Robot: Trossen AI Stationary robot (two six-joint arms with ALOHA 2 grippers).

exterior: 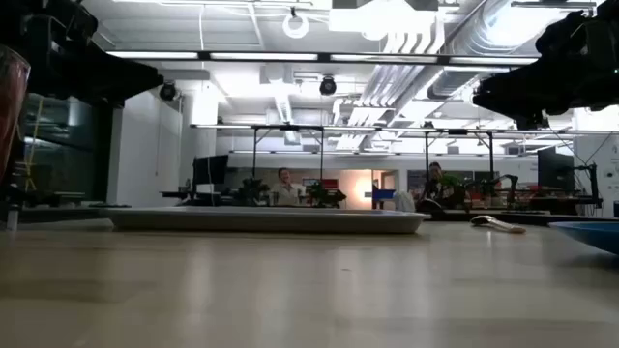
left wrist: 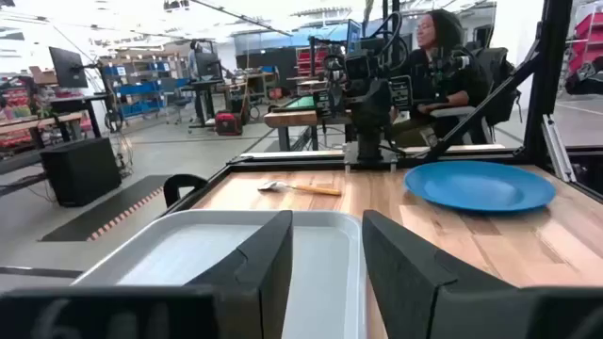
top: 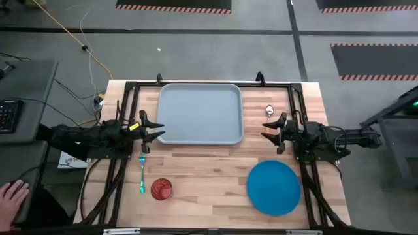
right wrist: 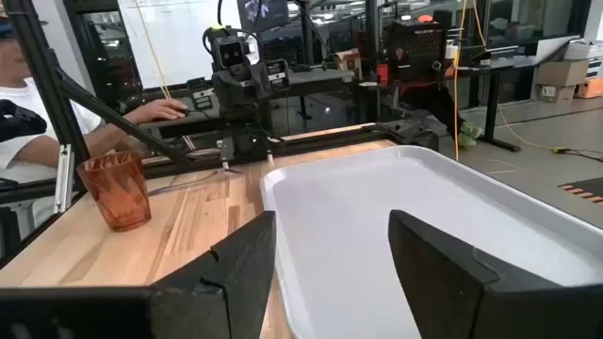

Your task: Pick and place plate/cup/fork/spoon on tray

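Left gripper [top: 155, 130]: hovering just off the tray's left edge, its fingers [left wrist: 254, 268] standing apart with nothing between them.
Right gripper [top: 270, 131]: hovering off the tray's right side, its fingers [right wrist: 247, 264] also spread and holding nothing.
Tray [top: 200, 113]: lying at the far middle of the table between the two grippers, nothing sitting in it.
Plate [top: 273, 187]: lying flat on the wood near the right front of the table, just in front of the right arm and apart from the right gripper's fingers.
Cup [top: 161, 189]: standing upright near the left front of the table, just beside the fork and well clear of the left gripper.
Fork [top: 142, 172]: lying on the wood in front of the left gripper, handle pointing toward the front edge, touching neither finger.
Spoon [top: 269, 111]: lying just right of the tray, beside the right gripper's far finger, its orange handle showing in the left wrist view.
Table [top: 215, 196]: showing pale wooden planks, with a dark frame running along the far edge and down both sides to the front.
Room: a person's hand [top: 13, 196] is resting at the left edge of the high view; a seated person [left wrist: 435, 66] is showing beyond the table in the left wrist view; desks, monitors and ceiling pipes are filling the background.
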